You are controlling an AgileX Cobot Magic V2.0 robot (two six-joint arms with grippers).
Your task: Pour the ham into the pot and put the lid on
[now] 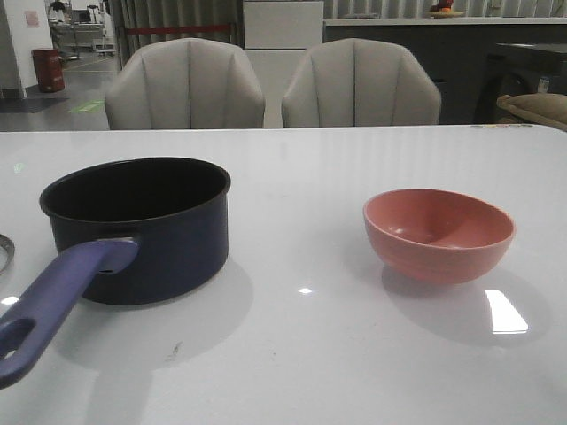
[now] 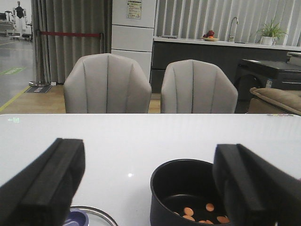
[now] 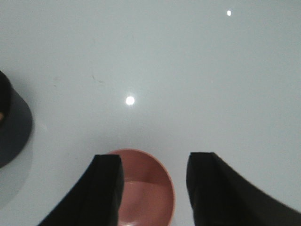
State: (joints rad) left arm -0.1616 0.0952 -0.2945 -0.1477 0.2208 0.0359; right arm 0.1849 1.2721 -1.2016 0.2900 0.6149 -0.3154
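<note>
Lid (image 2: 91, 215), glass with a blue knob: fragile, slick; grasp the knob.
It lies at the pot's (image 1: 142, 226) nine o'clock; ham (image 2: 202, 214) already inside. Left gripper (image 2: 146, 188) and right gripper (image 3: 153, 188) both gape, empty, above the table.

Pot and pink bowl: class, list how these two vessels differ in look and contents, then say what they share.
The pot is dark navy with straight walls; the pink bowl is rounded and tapers to its base. The pot has a long purple-blue handle; the bowl has none. The pot holds the orange ham slices; the bowl looks empty. Both stand upright and uncovered on the white table.
</note>
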